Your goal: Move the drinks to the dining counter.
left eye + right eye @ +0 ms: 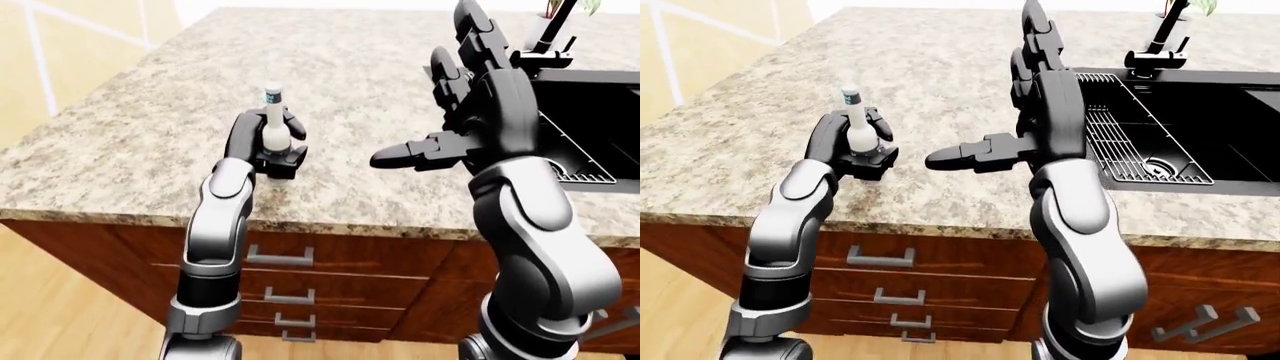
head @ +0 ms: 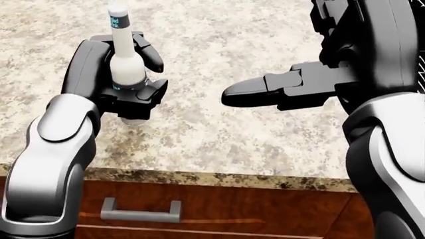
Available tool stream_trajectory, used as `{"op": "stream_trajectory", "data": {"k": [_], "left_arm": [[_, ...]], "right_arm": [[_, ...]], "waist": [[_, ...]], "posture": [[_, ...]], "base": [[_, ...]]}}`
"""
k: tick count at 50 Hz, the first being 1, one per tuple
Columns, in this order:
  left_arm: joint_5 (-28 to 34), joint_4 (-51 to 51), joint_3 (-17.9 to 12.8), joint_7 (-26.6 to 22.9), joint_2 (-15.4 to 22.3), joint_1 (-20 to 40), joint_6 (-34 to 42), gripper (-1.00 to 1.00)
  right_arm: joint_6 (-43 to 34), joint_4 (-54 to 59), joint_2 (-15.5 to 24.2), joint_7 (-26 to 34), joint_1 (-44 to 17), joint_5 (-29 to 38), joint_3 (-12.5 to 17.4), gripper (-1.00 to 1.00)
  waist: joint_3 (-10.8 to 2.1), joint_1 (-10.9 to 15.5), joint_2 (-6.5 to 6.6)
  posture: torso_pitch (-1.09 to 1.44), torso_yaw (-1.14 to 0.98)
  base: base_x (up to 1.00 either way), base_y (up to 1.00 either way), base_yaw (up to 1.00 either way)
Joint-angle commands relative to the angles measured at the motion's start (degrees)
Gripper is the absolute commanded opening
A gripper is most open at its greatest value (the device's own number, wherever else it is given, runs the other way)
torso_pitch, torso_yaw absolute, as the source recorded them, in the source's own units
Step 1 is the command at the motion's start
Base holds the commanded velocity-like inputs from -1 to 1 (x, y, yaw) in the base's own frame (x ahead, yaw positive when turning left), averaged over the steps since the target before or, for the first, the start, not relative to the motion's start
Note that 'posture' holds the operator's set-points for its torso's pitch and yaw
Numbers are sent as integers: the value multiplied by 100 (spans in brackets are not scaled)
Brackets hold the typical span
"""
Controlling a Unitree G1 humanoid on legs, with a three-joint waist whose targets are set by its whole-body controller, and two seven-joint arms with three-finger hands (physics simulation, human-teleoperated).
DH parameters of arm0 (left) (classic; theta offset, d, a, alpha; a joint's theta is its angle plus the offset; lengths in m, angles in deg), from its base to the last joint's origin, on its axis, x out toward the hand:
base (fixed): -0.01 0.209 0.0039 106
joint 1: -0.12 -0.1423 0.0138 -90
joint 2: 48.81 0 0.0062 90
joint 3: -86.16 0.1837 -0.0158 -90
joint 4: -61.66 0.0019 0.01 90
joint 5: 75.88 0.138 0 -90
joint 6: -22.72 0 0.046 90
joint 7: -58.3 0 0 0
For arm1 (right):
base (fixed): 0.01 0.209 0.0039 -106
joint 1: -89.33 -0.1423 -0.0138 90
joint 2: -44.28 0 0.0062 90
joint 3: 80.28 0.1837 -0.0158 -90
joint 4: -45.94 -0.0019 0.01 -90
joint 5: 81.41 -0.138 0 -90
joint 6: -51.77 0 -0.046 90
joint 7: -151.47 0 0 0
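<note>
Drink bottle, white with a narrow neck and a small label, sits in our left hand at the upper left of the head view, upright above the granite bench near its lower edge. Our fingers are clenched round its body. Whether its base touches the stone we cannot tell. Our right hand, at the centre right, holds nothing, its fingers spread. A black sink lies at the right of the right-eye view. We judge the carry to be in hand; next we must set the bottle down upright on the dining side, then loosen the grasp without tipping it
</note>
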Motion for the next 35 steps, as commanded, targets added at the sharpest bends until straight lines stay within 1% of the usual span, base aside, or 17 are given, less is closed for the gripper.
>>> {"op": "stream_trajectory", "data": {"k": [1, 9, 11, 12, 14, 19, 21, 23, 24, 27, 29, 31, 35], "left_arm": [[-20, -186, -54, 53, 45, 197, -274, -100], [-1, -85, -31, 94, 61, 158, -395, -100], [17, -61, -20, 93, 63, 150, -441, -92], [35, -90, -7, 90, 59, 144, -427, -85], [76, -55, -7, 89, 65, 144, -472, -82], [115, -16, -13, 83, 71, 138, -546, -47], [138, -72, -3, 74, 65, 131, -517, -41], [150, -85, -3, 77, 53, 133, -512, -25], [151, -72, -5, 75, 50, 127, -533, -21], [159, -56, -10, 68, 53, 122, -555, -9], [160, -32, -21, 64, 60, 131, -570, -7], [169, -104, -11, 58, 55, 126, -505, 0], [180, -66, -13, 55, 56, 134, -548, 5]], "right_arm": [[155, -147, 23, -13, -155, 10, 18, 100], [182, -164, -1, 1, -87, 26, 8, 100], [203, -162, -1, 9, -64, 32, 5, 100], [215, -164, -5, 12, -46, 37, 2, 100], [198, -172, -4, 14, -63, 44, 6, 100], [231, -149, -5, 25, -58, 60, 2, 100], [240, -150, -7, 32, -48, 65, -1, 100], [188, -186, -6, 28, -60, 58, 8, 100], [240, -150, -5, 40, -44, 64, 5, 100], [205, -175, -10, 33, -60, 67, -4, 100], [204, -180, -16, 32, -50, 72, -10, 100], [195, -193, -16, 35, -47, 73, -7, 100], [251, -158, -18, 51, -26, 82, -2, 100]], "waist": [[-151, 3, -4], [-186, -2, 3], [-199, -3, 3], [-201, -3, 2], [-210, -2, 1], [-236, -1, 0], [-246, -2, 0], [-252, -2, 0], [-255, -1, -1], [-261, 0, 0], [-266, -2, 2], [-268, -3, 6], [-264, -6, 8]], "posture": [[0, 0], [0, 0], [0, 0], [0, 0], [0, 0], [0, 0], [0, 0], [0, 0], [0, 0], [0, 0], [0, 0], [0, 0], [0, 0]], "base": [[0, 0, 0], [0, 0, 0], [0, 0, 0], [0, 0, 0], [0, 0, 0], [0, 0, 0], [0, 0, 0], [0, 0, 0], [0, 0, 0], [0, 0, 0], [0, 0, 0], [0, 0, 0], [0, 0, 0]]}}
